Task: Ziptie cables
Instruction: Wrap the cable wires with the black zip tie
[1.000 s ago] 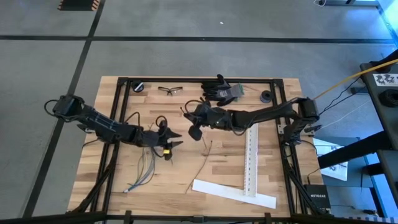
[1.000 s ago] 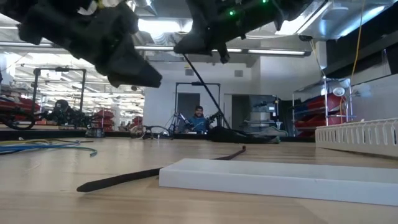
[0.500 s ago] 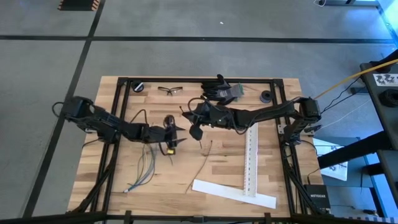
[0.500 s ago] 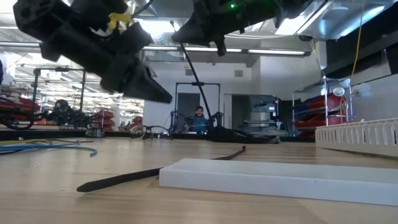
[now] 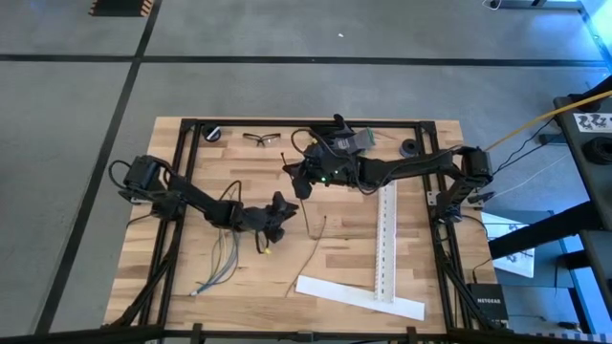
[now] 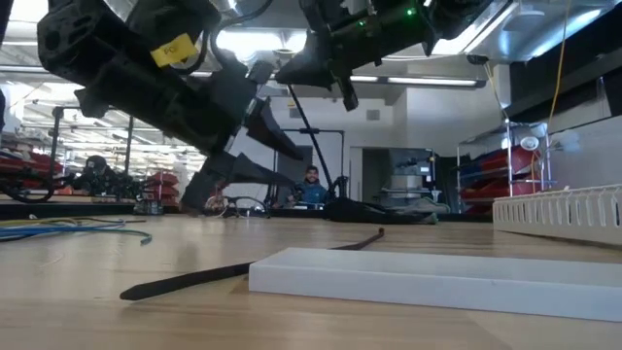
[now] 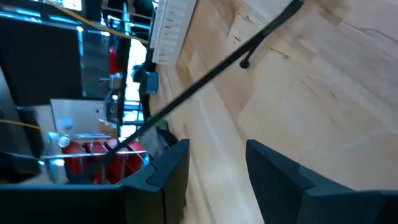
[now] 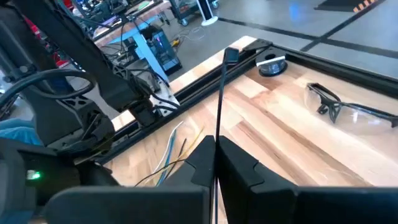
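The left gripper (image 5: 278,212), fingers apart and empty, has swung from the cables (image 5: 222,256) toward the ziptie (image 8: 219,106) pinched upright in the right gripper (image 5: 291,170), probably to take its end.

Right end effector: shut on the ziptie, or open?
Shut on it. In the right wrist view the end effector has its fingers pressed together around a thin black ziptie.

Table (image 5: 354,268): pale wood planks, smooth, matt. Ziptie (image 8: 220,99): thin black plastic, slight sheen. Strip (image 6: 428,282): white plastic, matt. Glasses (image 8: 339,106): clear glossy plastic.
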You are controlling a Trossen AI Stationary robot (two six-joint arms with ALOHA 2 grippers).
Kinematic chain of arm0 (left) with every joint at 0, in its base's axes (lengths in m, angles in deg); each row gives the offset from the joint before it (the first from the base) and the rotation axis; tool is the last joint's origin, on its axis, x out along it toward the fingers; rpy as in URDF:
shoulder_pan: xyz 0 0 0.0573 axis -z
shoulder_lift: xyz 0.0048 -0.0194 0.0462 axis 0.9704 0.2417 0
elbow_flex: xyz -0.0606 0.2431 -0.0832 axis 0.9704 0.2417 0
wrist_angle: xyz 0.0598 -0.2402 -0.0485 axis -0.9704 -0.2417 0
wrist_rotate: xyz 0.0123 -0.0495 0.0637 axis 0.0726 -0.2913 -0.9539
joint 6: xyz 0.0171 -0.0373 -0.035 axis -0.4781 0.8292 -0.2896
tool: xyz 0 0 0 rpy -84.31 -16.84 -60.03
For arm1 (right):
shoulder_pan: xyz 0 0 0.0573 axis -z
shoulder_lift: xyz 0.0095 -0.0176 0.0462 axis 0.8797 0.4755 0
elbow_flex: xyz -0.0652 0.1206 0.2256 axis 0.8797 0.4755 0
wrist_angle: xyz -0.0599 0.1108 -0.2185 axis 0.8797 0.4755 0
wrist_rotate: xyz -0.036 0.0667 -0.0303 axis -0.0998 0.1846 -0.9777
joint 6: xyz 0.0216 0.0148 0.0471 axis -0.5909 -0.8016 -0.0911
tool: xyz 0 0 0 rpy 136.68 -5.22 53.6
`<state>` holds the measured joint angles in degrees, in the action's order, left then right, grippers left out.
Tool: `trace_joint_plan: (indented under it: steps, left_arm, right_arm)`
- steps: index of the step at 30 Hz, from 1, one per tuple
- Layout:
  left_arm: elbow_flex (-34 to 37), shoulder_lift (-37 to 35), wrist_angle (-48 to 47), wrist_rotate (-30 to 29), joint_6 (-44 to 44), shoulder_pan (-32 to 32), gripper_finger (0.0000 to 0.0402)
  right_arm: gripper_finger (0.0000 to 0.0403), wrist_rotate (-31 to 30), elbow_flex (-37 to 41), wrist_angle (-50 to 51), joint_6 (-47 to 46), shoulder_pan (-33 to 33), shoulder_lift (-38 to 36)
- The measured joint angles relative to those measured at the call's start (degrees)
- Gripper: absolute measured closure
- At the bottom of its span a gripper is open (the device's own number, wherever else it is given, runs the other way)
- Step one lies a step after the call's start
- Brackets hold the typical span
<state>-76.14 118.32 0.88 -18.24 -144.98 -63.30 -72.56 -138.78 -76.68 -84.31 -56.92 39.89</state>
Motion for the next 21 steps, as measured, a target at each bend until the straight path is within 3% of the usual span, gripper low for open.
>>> trace_joint_plan:
  steps: [8, 17, 21]
  left_arm:
    - [-2.2, -0.1, 0.0, 2.7, -1.6, 1.9, 0.0266]
    - [-3.2, -0.1, -0.1, 2.9, -9.3, 2.0, 0.0267]
    - [-3.2, -0.1, -0.3, 8.1, -11.6, 0.6, 0.0267]
  right_arm:
    - [0.0403, 0.4, 0.0, 0.5, -2.1, 0.3, 0.2]
    - [0.0403, 4.0, 0.0, -0.7, -5.4, 1.0, 0.3]
    - [0.0403, 5.6, 0.0, -1.2, -7.1, 1.0, 0.3]
